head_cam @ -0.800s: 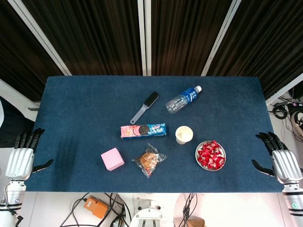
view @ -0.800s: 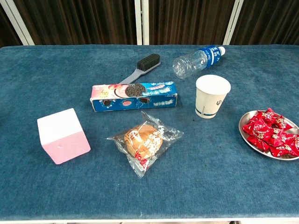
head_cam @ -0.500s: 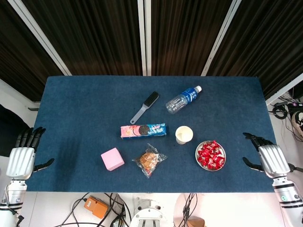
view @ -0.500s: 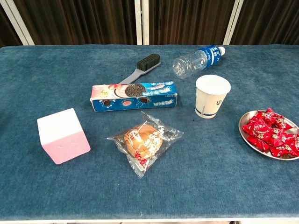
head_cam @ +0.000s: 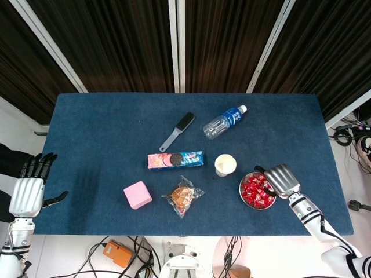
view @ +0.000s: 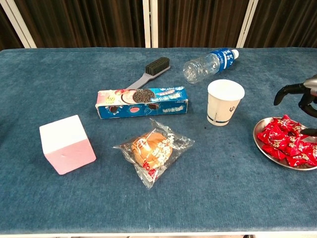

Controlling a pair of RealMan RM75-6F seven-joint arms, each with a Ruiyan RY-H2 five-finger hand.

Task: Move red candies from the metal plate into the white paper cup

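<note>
A metal plate (head_cam: 244, 195) (view: 262, 147) heaped with red wrapped candies (head_cam: 255, 191) (view: 286, 141) sits at the right front of the blue table. Just left of it stands the white paper cup (head_cam: 225, 165) (view: 224, 102), upright and empty as far as I see. My right hand (head_cam: 280, 179) (view: 303, 95) hovers over the plate's right side, fingers spread and curved downward, holding nothing. My left hand (head_cam: 28, 192) hangs off the table's left edge, fingers apart and empty; the chest view does not show it.
A cookie box (head_cam: 175, 159), a wrapped pastry (head_cam: 182, 196) and a pink cube (head_cam: 137, 194) lie left of the cup. A brush (head_cam: 178, 131) and a plastic bottle (head_cam: 225, 121) lie farther back.
My right hand has swung in from beyond the table's right edge to above the plate. The left hand has barely shifted.
</note>
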